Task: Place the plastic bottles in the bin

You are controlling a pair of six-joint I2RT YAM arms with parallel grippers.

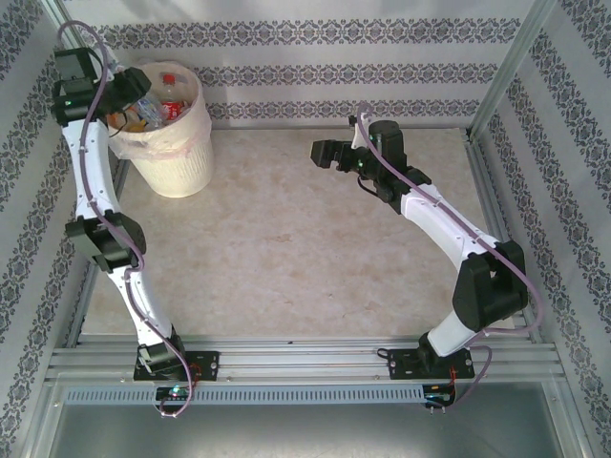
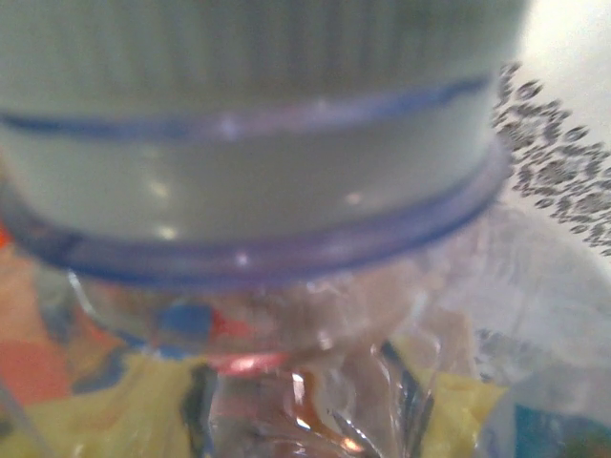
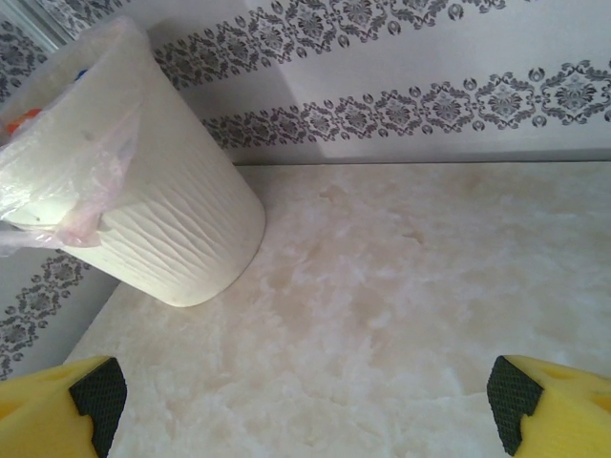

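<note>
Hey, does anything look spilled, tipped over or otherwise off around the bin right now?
Nothing stands out. The bin stands upright at the far left of the table, with bottles inside it and its liner folded over the rim.

Cream ribbed bin (image 1: 181, 157), upright far left, holds several crumpled plastic bottles (image 1: 160, 107).

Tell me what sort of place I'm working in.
Probably a staged robot test cell, not a real room: marble-look tabletop boxed in by aluminium framing and patterned wall panels, with a lined bin in the far left corner.
</note>
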